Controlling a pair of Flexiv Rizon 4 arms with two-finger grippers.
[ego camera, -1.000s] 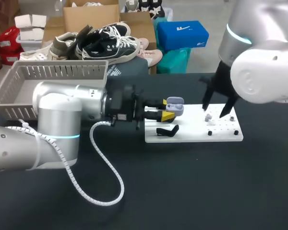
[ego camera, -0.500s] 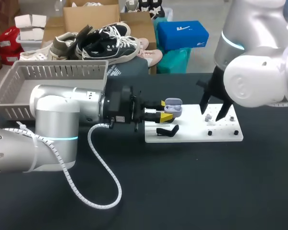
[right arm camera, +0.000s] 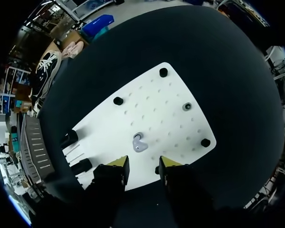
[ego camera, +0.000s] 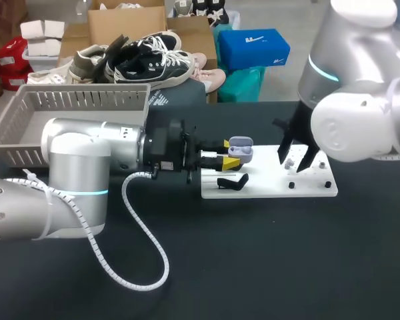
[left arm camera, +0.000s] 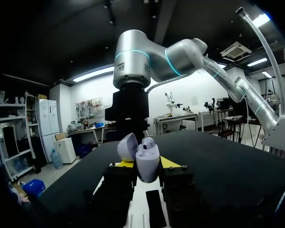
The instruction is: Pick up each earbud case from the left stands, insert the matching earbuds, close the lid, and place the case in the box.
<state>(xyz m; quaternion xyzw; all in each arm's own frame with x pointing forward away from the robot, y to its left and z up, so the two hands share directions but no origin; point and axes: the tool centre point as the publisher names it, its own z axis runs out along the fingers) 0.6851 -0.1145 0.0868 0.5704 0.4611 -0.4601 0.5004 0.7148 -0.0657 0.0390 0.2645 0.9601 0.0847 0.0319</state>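
Insertion step: our left hand (ego camera: 230, 153) clamps the open earbud case (ego camera: 243, 148) at the board's (ego camera: 267, 188) 9 o'clock end. Our right hand (right arm camera: 143, 164), spread and empty, hovers over the loose earbud (right arm camera: 139, 143). Next we should descend and pinch it.

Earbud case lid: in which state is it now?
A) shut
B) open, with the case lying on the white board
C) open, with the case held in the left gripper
C: the earbud case sits clamped in the left gripper, its lid tipped back open.

No readable text, a white label on the left gripper, no numbers, white board (ego camera: 267, 188) dotted with holes (black pegs on it)
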